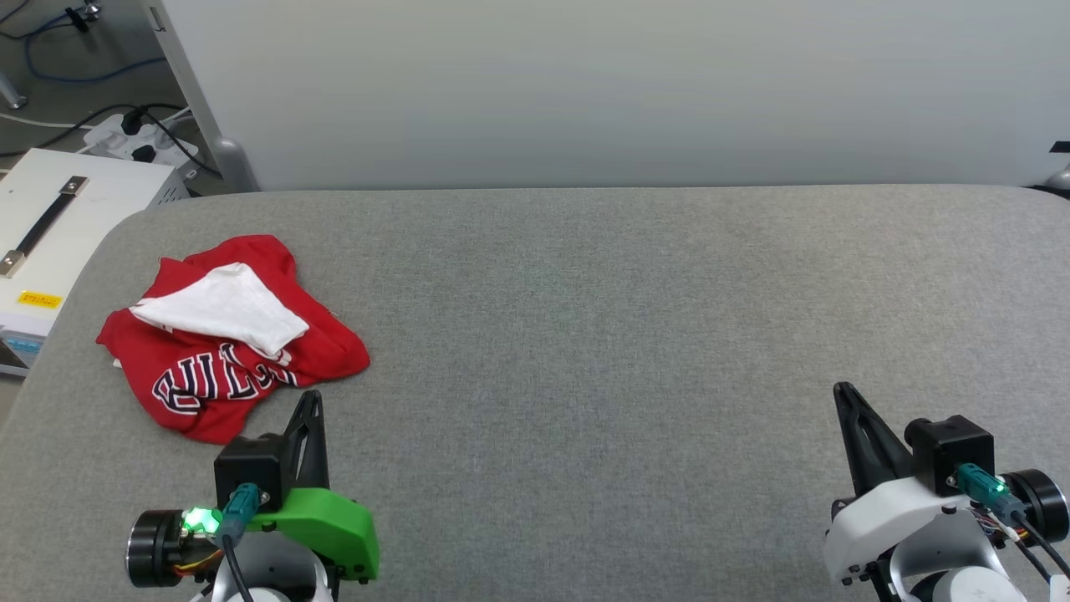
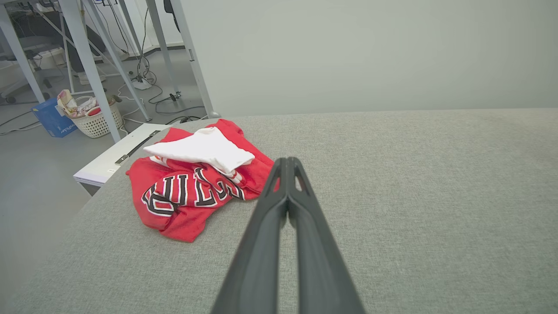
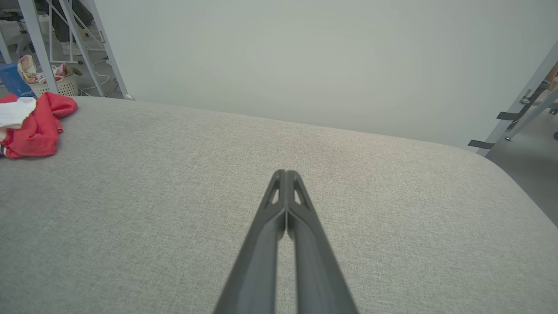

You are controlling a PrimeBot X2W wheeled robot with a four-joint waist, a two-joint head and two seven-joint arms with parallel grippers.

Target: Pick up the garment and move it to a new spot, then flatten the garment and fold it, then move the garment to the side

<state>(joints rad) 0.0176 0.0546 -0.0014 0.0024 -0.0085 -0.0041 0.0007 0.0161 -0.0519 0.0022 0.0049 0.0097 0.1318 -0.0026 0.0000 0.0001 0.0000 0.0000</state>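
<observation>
Crumpled red garment (image 1: 230, 334) heaped on a gray fabric-covered bench (image 1: 585, 334), just ahead of the left jaws and a little to their left, not touching them. Well apart from the right jaws, far off to their left across bare cloth. 1 white sleeve (image 1: 226, 305) draped over the top of the heap. Dark, white-outlined lettering (image 1: 217, 380) rumpled across the side nearest the left jaws. Off the bench edge, further left of the left jaws, a white case with a black handle (image 1: 50, 242).

Left jaws clenched, 2 long dark fingers pressed flat together, grasping nothing, hovering low over the bench. Right jaws likewise clenched and empty, pointing out over bare bench.

Handling, as a judgement: probably light, soft and limp, with no stiffness to hold a shape. Likely to sag, stretch and trail once lifted, layers sliding over each other. Not fragile. Best taken at a bunched red ridge on the side nearest the left jaws, pinching several layers at once, rather than at the loose white sleeve, liable to rise alone and leave the rest dragging. Jaws to be released before any reach.
</observation>
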